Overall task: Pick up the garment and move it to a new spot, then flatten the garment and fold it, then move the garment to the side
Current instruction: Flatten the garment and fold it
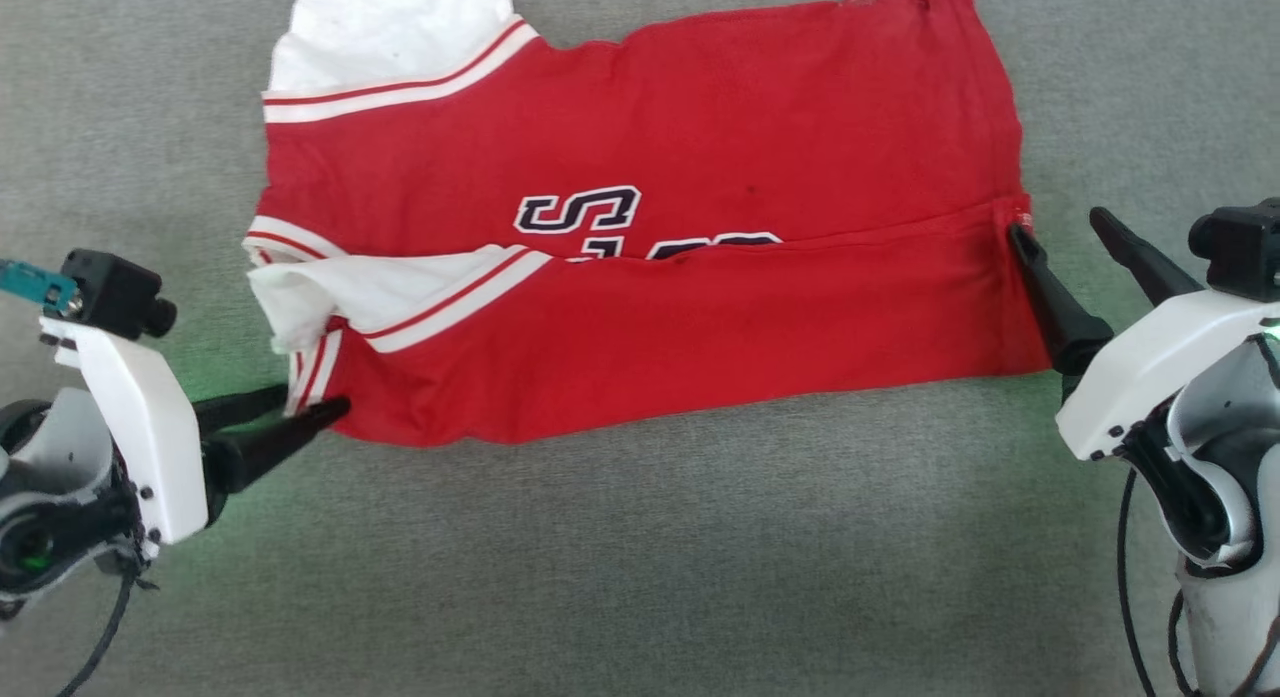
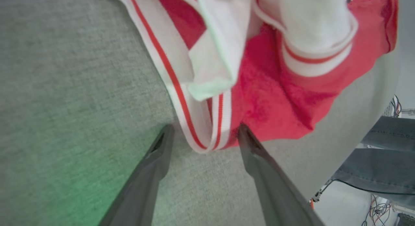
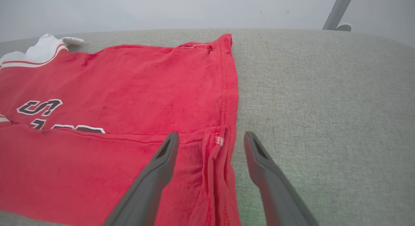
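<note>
Garment (image 1: pixel 700 157) lies half-folded before us; our left gripper (image 1: pixel 315 397) and right gripper (image 1: pixel 1055 221) hold fingers apart at its ends.

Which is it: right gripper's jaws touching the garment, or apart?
Cannot tell. In the right wrist view the right gripper straddles the hem of the garment; one jaw overlaps red cloth, contact or hover unclear.
</note>
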Controlling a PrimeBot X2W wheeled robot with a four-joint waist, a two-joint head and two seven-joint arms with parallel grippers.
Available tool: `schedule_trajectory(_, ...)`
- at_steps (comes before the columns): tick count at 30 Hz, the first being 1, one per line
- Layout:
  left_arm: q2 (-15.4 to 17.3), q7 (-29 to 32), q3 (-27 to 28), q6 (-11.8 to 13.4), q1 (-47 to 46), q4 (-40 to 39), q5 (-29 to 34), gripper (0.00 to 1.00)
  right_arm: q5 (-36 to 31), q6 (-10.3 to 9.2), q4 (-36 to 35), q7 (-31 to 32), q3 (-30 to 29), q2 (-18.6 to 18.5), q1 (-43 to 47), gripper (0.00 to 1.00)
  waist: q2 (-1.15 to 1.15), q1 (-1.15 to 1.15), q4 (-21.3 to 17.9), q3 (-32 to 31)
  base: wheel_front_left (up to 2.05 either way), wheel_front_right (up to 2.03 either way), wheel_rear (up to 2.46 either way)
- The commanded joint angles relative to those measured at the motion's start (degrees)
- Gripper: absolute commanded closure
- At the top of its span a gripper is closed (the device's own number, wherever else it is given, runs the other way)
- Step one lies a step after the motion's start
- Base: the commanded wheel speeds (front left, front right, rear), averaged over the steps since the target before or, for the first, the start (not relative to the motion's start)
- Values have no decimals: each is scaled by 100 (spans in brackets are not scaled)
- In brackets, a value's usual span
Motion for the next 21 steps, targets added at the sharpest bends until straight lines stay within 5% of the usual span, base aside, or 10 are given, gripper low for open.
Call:
schedule_trajectory(1,-102,85,-35,-1,-49,222,-74,0,21,-6,21,-53,6,27,-61,0,0,0,-82,52,0,0,0)
schedule_trajectory(5,-291,340,-97,-143,-29,603,-266,0,50,-6,77,-85,28,28,-68,0,0,0,-192,80,0,0,0)
schedule_trajectory(6,-312,402,-111,-186,-17,630,-336,13,48,-5,86,-78,22,21,-64,0,0,0,-210,84,0,0,0)
schedule_trajectory(7,-321,426,-110,-211,-21,649,-362,51,44,-5,93,-65,19,4,-57,0,0,0,-224,85,0,0,0)
schedule_trajectory(9,-331,459,-114,-263,-27,658,-383,100,43,-6,95,-15,5,-50,-49,0,0,0,-235,84,0,0,0)
schedule_trajectory(14,-304,381,-24,-346,-19,508,-424,100,119,-6,91,502,149,-350,-117,0,0,0,-207,106,0,0,0)
schedule_trajectory(21,-480,12,38,-376,-49,431,-215,100,440,-5,73,2026,542,-947,-157,0,0,0,4,145,0,0,0)
